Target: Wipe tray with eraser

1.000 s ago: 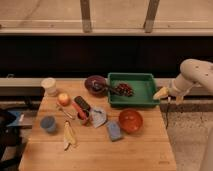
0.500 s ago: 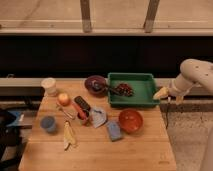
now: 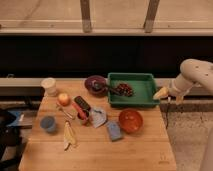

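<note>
Table layout unchanged: eraser lies untouched, well left of tray. My gripper remains beside the tray's right rim; it is open. Wiping not begun.

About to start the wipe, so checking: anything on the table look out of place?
Yes: a dark reddish clump lies inside the tray, in the wiping path. The eraser lies on the table near the apple; the gripper hovers off the tray's right rim.
</note>
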`<state>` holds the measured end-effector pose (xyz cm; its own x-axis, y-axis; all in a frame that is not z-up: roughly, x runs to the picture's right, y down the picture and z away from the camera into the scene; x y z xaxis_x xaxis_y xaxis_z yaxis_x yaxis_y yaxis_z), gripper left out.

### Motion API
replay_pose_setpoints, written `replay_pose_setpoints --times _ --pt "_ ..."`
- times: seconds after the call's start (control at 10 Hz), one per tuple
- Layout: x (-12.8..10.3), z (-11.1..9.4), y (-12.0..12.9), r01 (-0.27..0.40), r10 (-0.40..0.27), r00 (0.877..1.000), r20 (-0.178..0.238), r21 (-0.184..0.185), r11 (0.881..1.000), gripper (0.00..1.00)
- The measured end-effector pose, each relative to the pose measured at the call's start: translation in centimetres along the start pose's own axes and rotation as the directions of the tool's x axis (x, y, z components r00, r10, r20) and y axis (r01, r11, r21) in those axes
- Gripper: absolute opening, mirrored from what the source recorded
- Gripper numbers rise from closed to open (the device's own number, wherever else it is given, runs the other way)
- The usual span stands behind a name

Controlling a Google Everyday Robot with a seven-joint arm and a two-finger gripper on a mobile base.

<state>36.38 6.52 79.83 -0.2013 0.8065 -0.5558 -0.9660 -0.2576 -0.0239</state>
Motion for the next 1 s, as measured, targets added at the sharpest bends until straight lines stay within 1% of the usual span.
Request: replay_pose_setpoints --times 0.3,0.4,0.6,0.8,0.9,1.0 --pt "-0.2 -0.1 0.0 0.005 -0.005 1.000 0.002 0.000 1.000 0.78" --pt "-0.7 -0.1 0.2 0.027 -0.027 1.000 -0.002 -0.003 1.000 0.78" --pt "-2.2 0.1 2.2 0.087 -0.087 0.996 -0.006 -0.022 0.996 0.78" --pt "-3.8 0.2 6.2 0.174 -0.174 0.985 -0.003 -0.040 0.984 0.78" --pt "-4.5 0.4 8.5 0.222 -0.222 0.975 -0.003 -0.049 0.974 0.78" --pt "-5.0 0.2 11.3 0.283 -0.283 0.959 0.003 -0.059 0.957 0.78"
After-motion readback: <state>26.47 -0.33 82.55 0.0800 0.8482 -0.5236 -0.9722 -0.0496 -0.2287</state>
